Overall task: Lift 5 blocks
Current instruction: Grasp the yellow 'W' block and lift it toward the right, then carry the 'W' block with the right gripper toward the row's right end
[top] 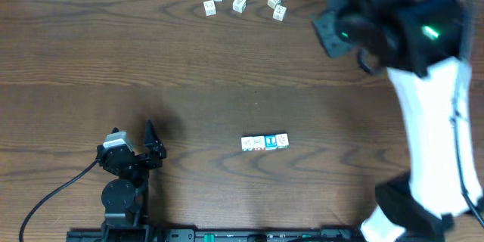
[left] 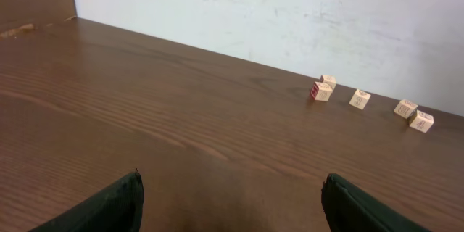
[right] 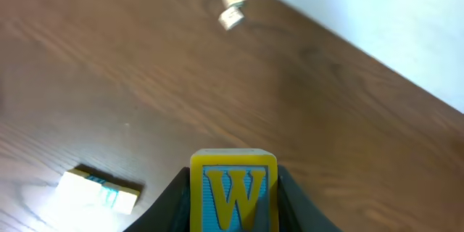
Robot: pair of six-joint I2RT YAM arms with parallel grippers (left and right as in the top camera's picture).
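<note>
The right claw (right: 232, 216) is clenching on a single block, the W block (right: 233, 183), whose facing side is showing a yellow W on blue inside a yellow border. The dark jaws are pressing against its left and right sides, and the block is filling the gap between them. Seen from overhead, this claw (top: 330, 36) is hanging above the far right part of the table (top: 113, 60), with the held block itself hidden under the arm.

The row of blocks (top: 265, 142) is lying well apart from that claw, near the middle of the near edge: four cubes touching side by side, one showing a bright blue face. In the right wrist view the row (right: 98, 192) is appearing blurred, down on the surface to the left of the held block.

Along the far edge, five pale cubes (top: 239, 4) are sitting loosely scattered, none touching the row; one of them (left: 321, 90) is showing a red face.

The left claw (top: 151, 142) is resting released near the near left corner, its jaws standing wide apart (left: 232, 210), with bare wood between them and nothing blocking the way to the row.
</note>
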